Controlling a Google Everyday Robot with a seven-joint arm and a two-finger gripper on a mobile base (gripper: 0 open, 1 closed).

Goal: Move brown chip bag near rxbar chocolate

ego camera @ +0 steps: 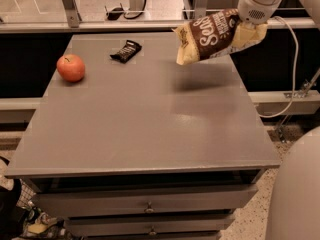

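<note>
Currently, in the camera view, we are seeing the gripper [248, 25] hanging over the table's far right corner, its fingers clenched on one end of the brown chip bag [212, 34]. The bag is riding clear of the grey table [150, 134] and drooping toward the view's left, and its shadow [200, 81] is falling on the top beneath it. The rxbar chocolate [126, 51] is lying flat near the far edge, well apart from the bag. A red apple [70, 67] is sitting further left again.

We are judging these risks:
- The bag is being held by one crinkly end only, so we are expecting it to swing or slip out during a fast sideways move.
- The free end is leading, so a low approach is risking a sweep that knocks the bar off the far edge.
- Letting go too high is inviting a bounce or slide, perhaps onto the bar or toward the apple.
- Stopping short is leaving the two apart.
</note>
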